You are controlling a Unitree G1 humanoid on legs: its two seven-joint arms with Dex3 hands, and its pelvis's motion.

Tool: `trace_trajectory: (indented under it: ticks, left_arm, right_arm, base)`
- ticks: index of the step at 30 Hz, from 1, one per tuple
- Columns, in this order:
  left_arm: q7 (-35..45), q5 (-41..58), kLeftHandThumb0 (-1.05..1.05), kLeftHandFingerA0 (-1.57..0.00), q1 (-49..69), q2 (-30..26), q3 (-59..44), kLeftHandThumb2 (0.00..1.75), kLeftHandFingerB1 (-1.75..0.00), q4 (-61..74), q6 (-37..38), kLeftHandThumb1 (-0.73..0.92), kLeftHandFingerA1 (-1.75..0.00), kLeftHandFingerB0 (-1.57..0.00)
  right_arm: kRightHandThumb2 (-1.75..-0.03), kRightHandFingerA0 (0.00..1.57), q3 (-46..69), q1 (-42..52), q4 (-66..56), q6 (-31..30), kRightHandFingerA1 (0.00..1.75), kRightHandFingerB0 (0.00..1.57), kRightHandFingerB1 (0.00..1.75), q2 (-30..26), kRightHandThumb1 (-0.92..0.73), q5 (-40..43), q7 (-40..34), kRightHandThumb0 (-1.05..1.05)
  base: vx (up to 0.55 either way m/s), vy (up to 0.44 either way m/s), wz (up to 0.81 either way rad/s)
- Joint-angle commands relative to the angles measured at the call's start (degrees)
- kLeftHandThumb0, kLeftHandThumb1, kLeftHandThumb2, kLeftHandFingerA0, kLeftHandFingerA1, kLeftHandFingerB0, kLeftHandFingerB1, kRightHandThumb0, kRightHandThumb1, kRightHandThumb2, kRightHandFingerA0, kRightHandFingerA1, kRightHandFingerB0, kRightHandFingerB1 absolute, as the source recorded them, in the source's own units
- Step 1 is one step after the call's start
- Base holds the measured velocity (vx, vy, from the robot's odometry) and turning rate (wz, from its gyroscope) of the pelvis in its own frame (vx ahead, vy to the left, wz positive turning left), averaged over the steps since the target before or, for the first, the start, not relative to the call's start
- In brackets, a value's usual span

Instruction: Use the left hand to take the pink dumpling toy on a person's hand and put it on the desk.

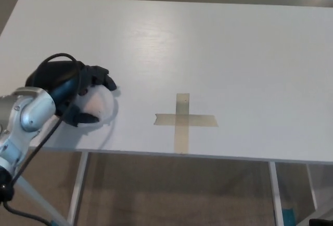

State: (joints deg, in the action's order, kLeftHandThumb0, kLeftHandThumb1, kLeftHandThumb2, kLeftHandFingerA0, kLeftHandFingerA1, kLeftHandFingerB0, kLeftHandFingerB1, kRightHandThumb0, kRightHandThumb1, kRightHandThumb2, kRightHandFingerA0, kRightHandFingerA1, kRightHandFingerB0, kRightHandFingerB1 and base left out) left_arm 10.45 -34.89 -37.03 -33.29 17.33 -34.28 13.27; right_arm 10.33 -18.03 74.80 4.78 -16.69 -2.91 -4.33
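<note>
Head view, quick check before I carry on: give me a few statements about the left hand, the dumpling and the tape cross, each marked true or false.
1. The left hand is closed around the dumpling. True.
2. The dumpling sits on the tape cross. False: it is well to the left of the cross, near the desk's front edge.
3. The right hand is reaching in over the desk. False: no right hand shows.
4. A person's hand holds the dumpling. False: no person is in view; only the robot's black fingers wrap it.
5. The cross is bare, with nothing on it. True.
</note>
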Motion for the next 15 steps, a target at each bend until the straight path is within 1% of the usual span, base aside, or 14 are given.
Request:
trace_trajectory:
  ticks: [1, 2, 4, 5, 10, 11, 15]
  left_arm:
    - [2.50, 1.18, -0.71, 0.00, 2.59, -0.23, 0.02, 0.83, -0.17, 3.03, -0.93, 0.43, -0.11, 0.00]
    - [3.76, 1.39, -0.79, 0.00, 2.57, -0.19, -0.12, 0.85, -0.10, 3.71, -2.28, 0.45, 0.00, 0.00]
    - [4.57, 1.54, -0.79, 0.00, 2.56, -0.12, -0.25, 0.85, -0.10, 4.22, -3.21, 0.45, 0.00, 0.00]
    - [6.18, 1.86, -0.91, 0.00, 2.47, -0.20, -0.53, 0.59, -0.15, 5.32, -4.78, 0.54, 0.00, 0.00]
    - [9.05, 2.61, -0.92, 0.00, 1.80, -0.78, -1.50, 0.61, -0.12, 6.93, -7.19, 0.52, 0.00, 0.00]
    - [9.17, 2.74, -0.93, 0.00, 1.71, -0.93, -1.71, 0.65, -0.11, 7.00, -7.16, 0.50, 0.00, 0.00]
    - [10.64, 3.98, -0.93, 0.00, 0.86, -2.40, -3.41, 0.65, -0.11, 7.92, -7.34, 0.49, 0.00, 0.00]
  right_arm:
    - [-0.62, 0.58, 0.24, 0.24, 0.36, -0.71, 0.43, 0.49, 0.40, 0.04, -0.74, 0.45, 0.25, -0.27]
    - [-0.62, 0.58, 0.26, 0.22, 0.35, -0.71, 0.43, 0.49, 0.40, 0.03, -0.74, 0.46, 0.19, -0.27]
    - [-0.62, 0.58, 0.27, 0.22, 0.34, -0.69, 0.43, 0.49, 0.40, 0.03, -0.74, 0.47, 0.15, -0.27]
    - [-0.62, 0.58, 0.31, 0.29, 0.36, -0.70, 0.43, 0.49, 0.40, -0.03, -0.74, 0.50, 0.25, -0.27]
    - [-0.62, 0.58, 0.42, 0.35, 0.36, -0.64, 0.44, 0.48, 0.40, -0.03, -0.74, 0.61, 0.58, -0.27]
    - [-0.62, 0.58, 0.50, 0.30, 0.36, -0.61, 0.44, 0.48, 0.40, -0.04, -0.74, 0.69, 0.63, -0.27]
    - [-0.62, 0.58, 0.21, 0.35, 0.25, -0.70, 0.43, 0.48, 0.40, -0.06, -0.74, 0.34, 0.57, -0.27]
  base:
    - [0.00, 0.000, 0.00]
    - [0.00, 0.000, 0.00]
    - [0.00, 0.000, 0.00]
    - [0.00, 0.000, 0.00]
    - [0.00, 0.000, 0.00]
    - [0.00, 0.000, 0.00]
    - [0.00, 0.000, 0.00]
